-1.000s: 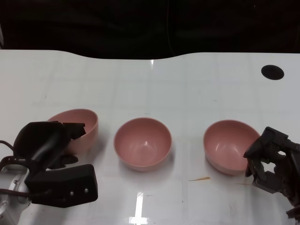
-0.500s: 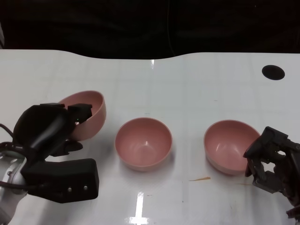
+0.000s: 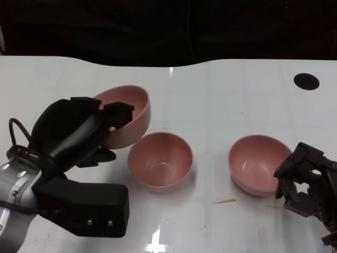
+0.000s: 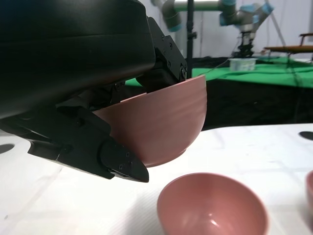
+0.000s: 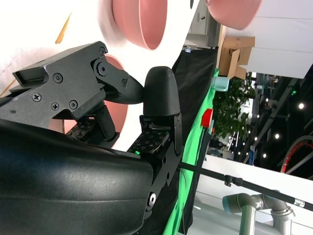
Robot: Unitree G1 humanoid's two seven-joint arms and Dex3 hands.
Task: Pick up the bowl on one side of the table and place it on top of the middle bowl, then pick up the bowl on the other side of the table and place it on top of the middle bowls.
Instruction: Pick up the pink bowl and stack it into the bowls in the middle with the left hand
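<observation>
Pink plastic makes up all three bowls on the white table [image 3: 221, 95]. One bowl, the lifted bowl [image 3: 129, 113], is off the surface, gripped by the left hand [image 3: 84, 132]: black fingers reach over its near rim into the hollow, and from the left wrist view another finger presses up against its outer wall [image 4: 161, 122]. It hangs tilted, its opening turned up and to the left, above and just to the left of the middle bowl [image 3: 160, 161], their outlines overlapping in the head view. Nothing lies inside the lifted bowl apart from the fingertips. The middle bowl stands upright on the table, with only a glint of light on its floor. The right bowl [image 3: 255, 163] also stands upright, holding nothing. The right hand [image 3: 305, 179] sits just beside that bowl's right edge, fingers curled in close together around nothing; whether it touches the rim I cannot tell. A dark round hole [image 3: 306, 80] marks the far right of the table, and a thin orange sliver [image 3: 224, 201] lies near the right bowl.
</observation>
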